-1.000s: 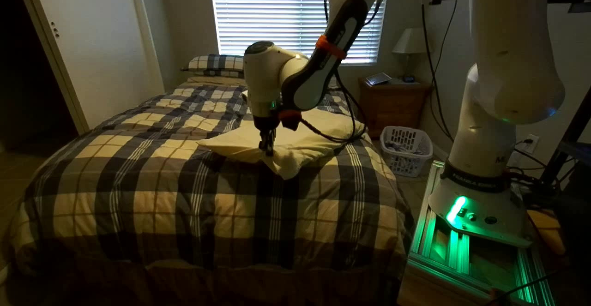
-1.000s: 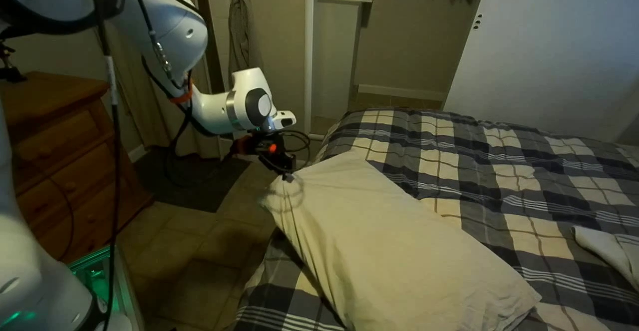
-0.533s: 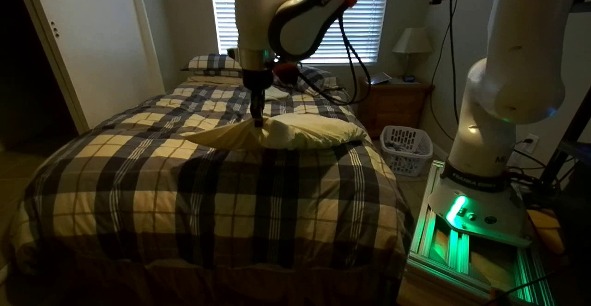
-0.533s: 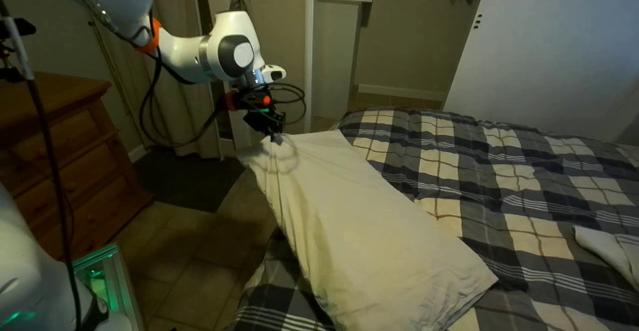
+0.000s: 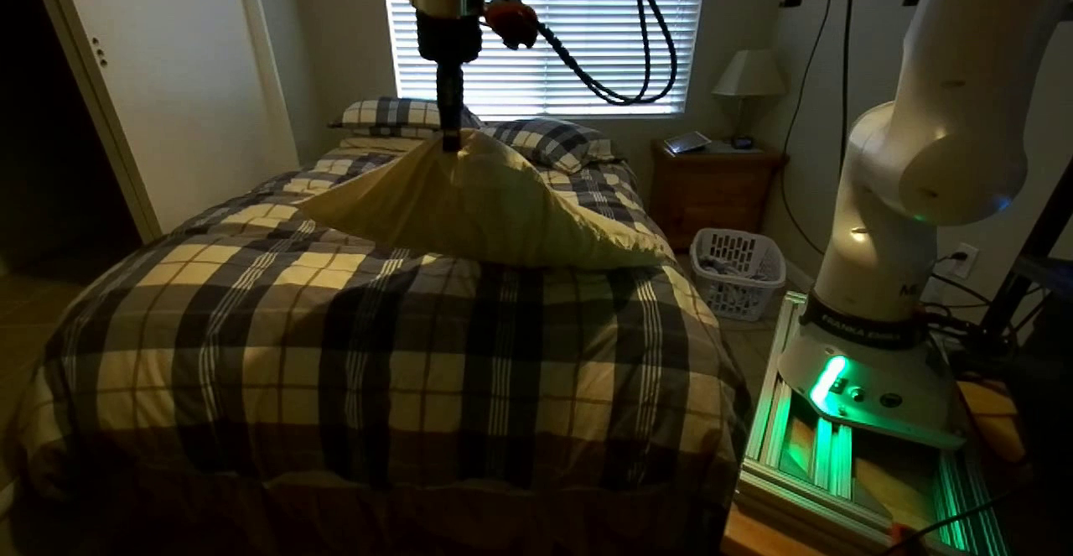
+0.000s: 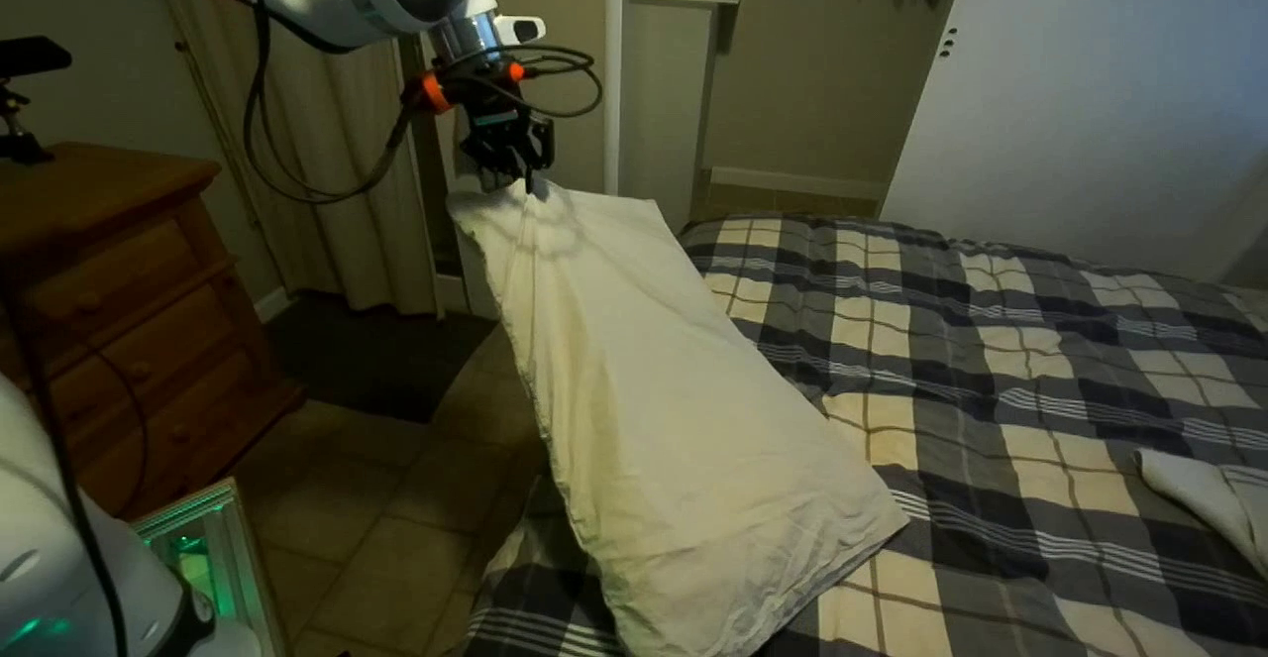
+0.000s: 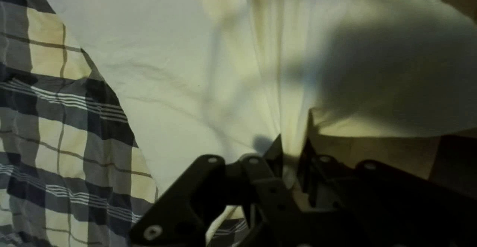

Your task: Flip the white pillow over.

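The white pillow (image 5: pixel 495 212) is lifted by one edge over the foot of the bed, in both exterior views. My gripper (image 5: pixel 451 143) is shut on a pinched fold of that edge. The pillow slopes down from the gripper (image 6: pixel 525 179), and its low end (image 6: pixel 733 578) rests on the plaid bedspread. In the wrist view the fabric (image 7: pixel 156 60) is bunched into tight pleats between the fingers of the gripper (image 7: pixel 293 161). One top corner droops beside the gripper. The pillow's underside is mostly in shadow in an exterior view.
The plaid bedspread (image 5: pixel 377 371) covers the bed. Plaid pillows (image 5: pixel 545 143) lie at the head. A nightstand (image 5: pixel 712 195) with a lamp (image 5: pixel 746 78) and a white laundry basket (image 5: pixel 738 275) stand beside it. A wooden dresser (image 6: pixel 129 340) and a folded pale cloth (image 6: pixel 1204 498) also show.
My gripper has risen, keeping hold of the pillow's edge. The held edge has gone from near the bedspread to well above it, and the pillow has tilted steeply. Its low end has slid along the bed.
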Robot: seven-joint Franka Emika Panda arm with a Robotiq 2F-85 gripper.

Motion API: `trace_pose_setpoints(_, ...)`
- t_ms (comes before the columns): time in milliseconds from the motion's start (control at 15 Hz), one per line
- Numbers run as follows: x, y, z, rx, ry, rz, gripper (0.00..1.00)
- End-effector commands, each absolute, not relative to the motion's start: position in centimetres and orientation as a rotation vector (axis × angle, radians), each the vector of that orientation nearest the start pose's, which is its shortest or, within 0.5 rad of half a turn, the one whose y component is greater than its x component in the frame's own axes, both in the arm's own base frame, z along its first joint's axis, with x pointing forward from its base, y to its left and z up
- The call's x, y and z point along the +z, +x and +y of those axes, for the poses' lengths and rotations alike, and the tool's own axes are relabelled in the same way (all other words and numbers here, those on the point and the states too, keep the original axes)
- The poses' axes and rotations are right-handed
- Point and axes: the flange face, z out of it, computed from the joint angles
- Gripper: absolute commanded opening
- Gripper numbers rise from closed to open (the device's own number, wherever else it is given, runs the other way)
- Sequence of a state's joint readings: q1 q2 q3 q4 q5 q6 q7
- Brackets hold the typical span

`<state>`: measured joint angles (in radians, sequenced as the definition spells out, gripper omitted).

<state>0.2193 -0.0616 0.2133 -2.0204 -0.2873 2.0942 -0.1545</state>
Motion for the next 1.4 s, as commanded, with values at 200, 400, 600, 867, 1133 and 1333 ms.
trace_pose_setpoints(200, 58.8, 47.3, 25.8, -0.381, -3.142, -1.285, 0.02)
trace_pose_setpoints(400, 57.4, 47.8, 25.6, -0.352, -3.150, -1.284, 0.08)
trace_pose_setpoints(600, 58.2, 47.4, 25.5, -0.363, -3.154, -1.281, 0.08)
trace_pose_setpoints(867, 58.1, 47.4, 25.5, -0.360, -3.154, -1.280, 0.08)
trace_pose_setpoints(1133, 58.1, 47.4, 25.5, -0.360, -3.154, -1.280, 0.08)
trace_pose_setpoints(1333, 58.1, 47.4, 25.5, -0.360, -3.154, -1.280, 0.08)
